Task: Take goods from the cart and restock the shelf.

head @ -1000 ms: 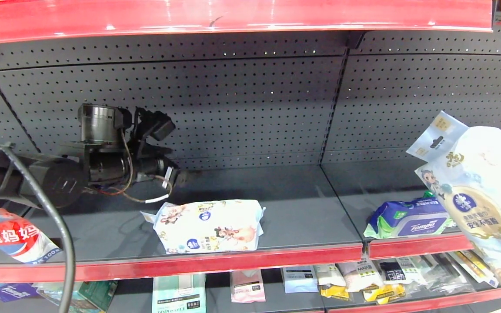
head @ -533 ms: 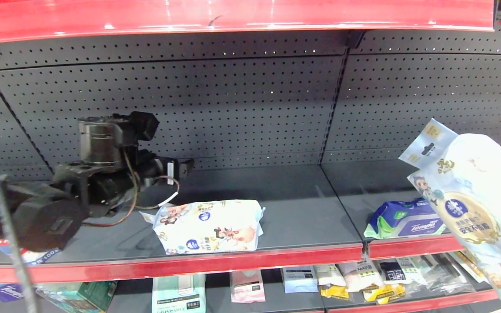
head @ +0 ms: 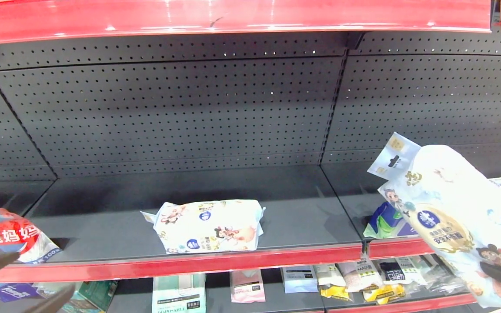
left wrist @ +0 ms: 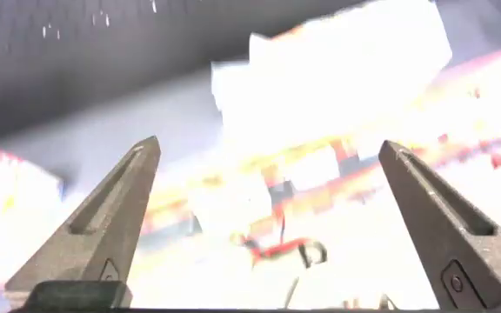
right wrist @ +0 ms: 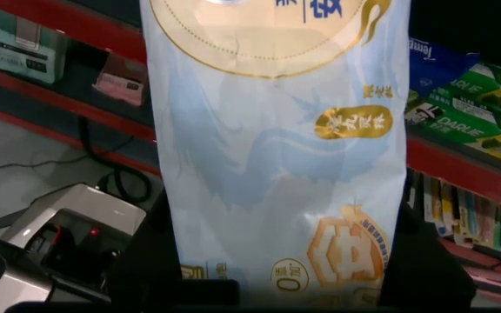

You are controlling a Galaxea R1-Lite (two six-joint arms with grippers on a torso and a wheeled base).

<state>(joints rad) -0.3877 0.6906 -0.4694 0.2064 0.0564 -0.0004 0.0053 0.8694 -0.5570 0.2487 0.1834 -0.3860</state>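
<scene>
1. Two grippers sat at the near edge of the scene. The right gripper [right wrist: 290, 254] was clamped on the lower end of a tall pale-blue pack [head: 450, 217], one jaw against each side. The pack rose tilted above it with the hang tab uppermost.
2. Held this way, the pale-blue pack was off the shelf [head: 276, 195] and hung in front of the red front rail [head: 181, 263], above and ahead of its gripper. The low grip probably left the free upper end able to pass over the rail first.
3. The left gripper [left wrist: 270, 146] had its fingers spread wide with nothing between them. It sat low beside the rail, which was judged to leave the bay open for the other arm.
4. Beyond the left gripper's fingers, a cartoon-printed pack [head: 209, 226] lay flat on the shelf close behind the rail, printed face outward as stock is displayed.
5. Just beyond the held pack lay a blue-and-green pack [head: 381, 221], partly hidden by it. The bare deck between the two lying packs was judged the likeliest spot for the load.
</scene>
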